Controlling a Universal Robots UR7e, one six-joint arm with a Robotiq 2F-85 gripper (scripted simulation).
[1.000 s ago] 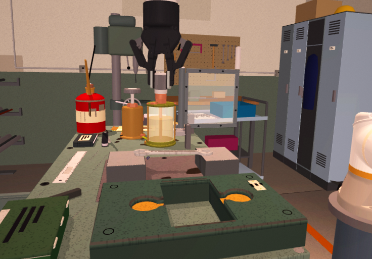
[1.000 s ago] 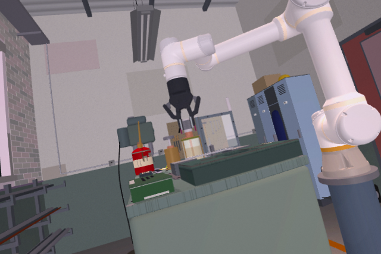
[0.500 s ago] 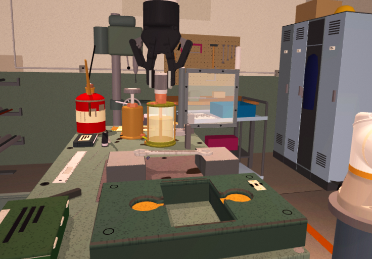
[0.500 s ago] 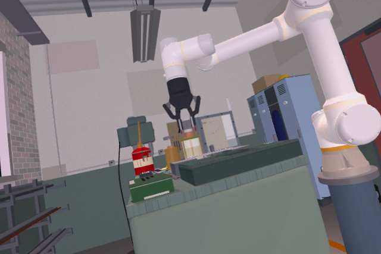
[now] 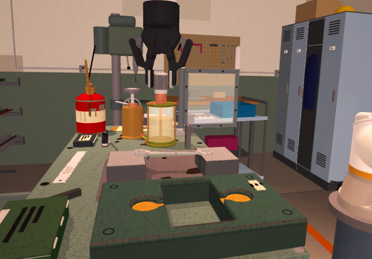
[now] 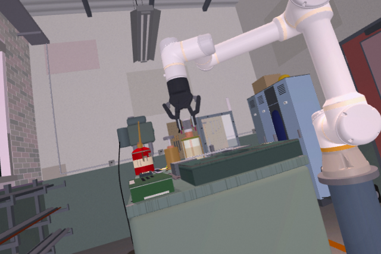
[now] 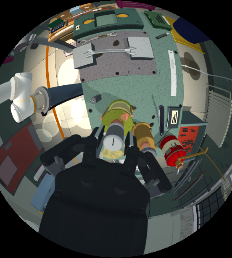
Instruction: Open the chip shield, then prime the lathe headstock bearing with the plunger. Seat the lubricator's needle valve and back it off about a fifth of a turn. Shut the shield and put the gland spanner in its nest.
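Observation:
The grey knurled needle valve knob (image 5: 160, 81) (image 7: 113, 142) tops the glass lubricator (image 5: 160, 124) (image 6: 190, 145) at the back of the bench, and a dark line marks its flat top. Left of the lubricator stands the orange pump with its plunger (image 5: 132, 93) (image 7: 143, 136). The clear chip shield (image 5: 212, 97) (image 6: 215, 128) stands swung open on the lubricator's right. The gland spanner (image 5: 173, 152) (image 7: 109, 51) lies across two grey blocks, behind the green nest block (image 5: 195, 203) with its orange-floored recesses. My gripper (image 5: 160, 80) (image 6: 186, 126) (image 7: 112, 142) straddles the knob from above, open and holding nothing.
The blue-grey lockers (image 5: 322, 92) stand to the right of the bench. A red oil can (image 5: 90, 112) and a drill press (image 5: 116, 55) stand left of the pump. A white rule (image 5: 69, 166) and a green book (image 5: 29, 228) lie on the bench's left side.

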